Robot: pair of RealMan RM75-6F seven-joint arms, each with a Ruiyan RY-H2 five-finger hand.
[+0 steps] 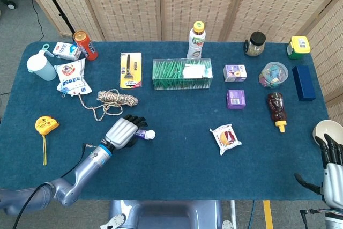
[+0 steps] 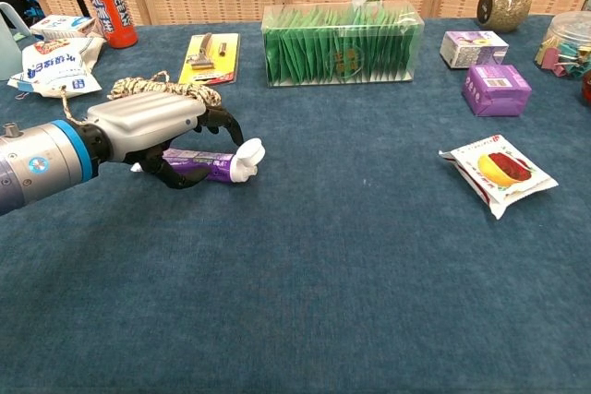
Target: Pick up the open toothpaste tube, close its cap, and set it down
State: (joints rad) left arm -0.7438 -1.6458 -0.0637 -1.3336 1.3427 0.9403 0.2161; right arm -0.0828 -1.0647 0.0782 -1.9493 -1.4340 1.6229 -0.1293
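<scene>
The purple toothpaste tube (image 2: 209,166) lies on the blue tablecloth, its white flip cap (image 2: 247,156) standing open and pointing right. My left hand (image 2: 152,122) lies over the tube's rear half, dark fingers curled down behind it and the thumb against its front side, gripping it. In the head view the same left hand (image 1: 122,131) covers most of the tube (image 1: 142,132), so only the cap end shows. My right hand (image 1: 330,162) is at the table's near right corner, fingers straight and apart, holding nothing.
A coil of rope (image 2: 162,89) lies just behind my left hand. A snack packet (image 2: 499,171) lies to the right, a box of green sachets (image 2: 342,43) stands at the back, and a white bowl (image 1: 328,129) sits beside my right hand.
</scene>
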